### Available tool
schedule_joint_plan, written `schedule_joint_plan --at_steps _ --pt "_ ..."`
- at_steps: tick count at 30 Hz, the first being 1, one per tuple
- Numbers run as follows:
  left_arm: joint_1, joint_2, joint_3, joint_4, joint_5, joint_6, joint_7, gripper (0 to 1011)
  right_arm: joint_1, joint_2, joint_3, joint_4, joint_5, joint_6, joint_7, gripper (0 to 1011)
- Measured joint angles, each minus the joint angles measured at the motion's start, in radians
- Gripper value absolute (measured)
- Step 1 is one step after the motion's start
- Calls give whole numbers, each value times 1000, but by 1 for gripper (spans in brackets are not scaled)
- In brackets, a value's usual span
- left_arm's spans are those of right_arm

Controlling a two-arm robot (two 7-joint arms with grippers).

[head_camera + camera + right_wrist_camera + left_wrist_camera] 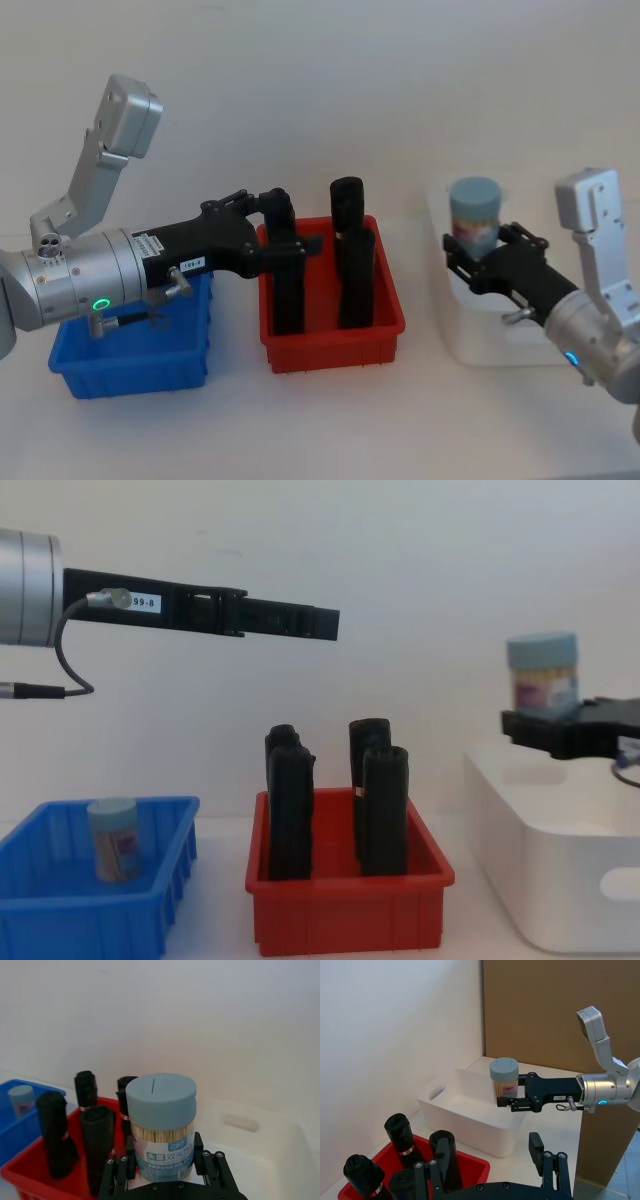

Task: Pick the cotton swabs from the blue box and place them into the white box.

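My right gripper [478,250] is shut on a tub of cotton swabs [474,212] with a pale blue-grey lid, and holds it upright above the white box [480,340] at the right. The chest view shows this tub [542,674] well above the box's rim [560,880]. A second tub of cotton swabs [113,838] stands inside the blue box [60,920] at the left. My left gripper [275,235] hangs open and empty high over the red bin's left part, past the blue box [130,365].
A red bin [330,345] with several tall black upright objects [372,795] sits between the blue box and the white box. A pale wall stands behind the table. Bare tabletop lies in front of the bins.
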Motion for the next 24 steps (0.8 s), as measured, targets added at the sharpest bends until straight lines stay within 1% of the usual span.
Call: schedule_joint_plan --at_steps 2,5,8,9,12,15,16,17,19,21,22,23,24 --pt "0 0 0 0 0 0 0 1004 3 4 9 25 4 0 -24 624" --pt "0 0 0 0 0 0 0 1004 8 6 16 49 7 0 -43 624" --pt "0 0 0 0 0 0 0 1004 19 6 23 87 9 2 -67 624" --pt "0 0 0 0 0 0 0 1004 26 6 27 111 10 2 -76 624" --pt "0 0 0 0 0 0 0 1004 35 5 31 142 11 3 -87 624" --pt "0 0 0 0 0 0 0 1004 53 2 37 190 13 2 -97 624" --pt "0 0 0 0 0 0 0 1004 56 2 38 200 13 2 -99 652" --pt "0 0 0 0 0 0 0 1004 58 2 39 208 13 1 -100 652" --pt "0 0 0 0 0 0 0 1004 63 1 41 223 14 0 -102 717" --pt "0 0 0 0 0 0 0 1004 71 -1 43 245 15 -6 -104 814" --pt "0 0 0 0 0 0 0 1004 73 -1 44 252 15 -8 -104 814" --pt "0 0 0 0 0 0 0 1004 74 -1 44 255 15 -10 -104 869" --pt "0 0 0 0 0 0 0 1004 75 -2 45 260 16 -11 -104 869"
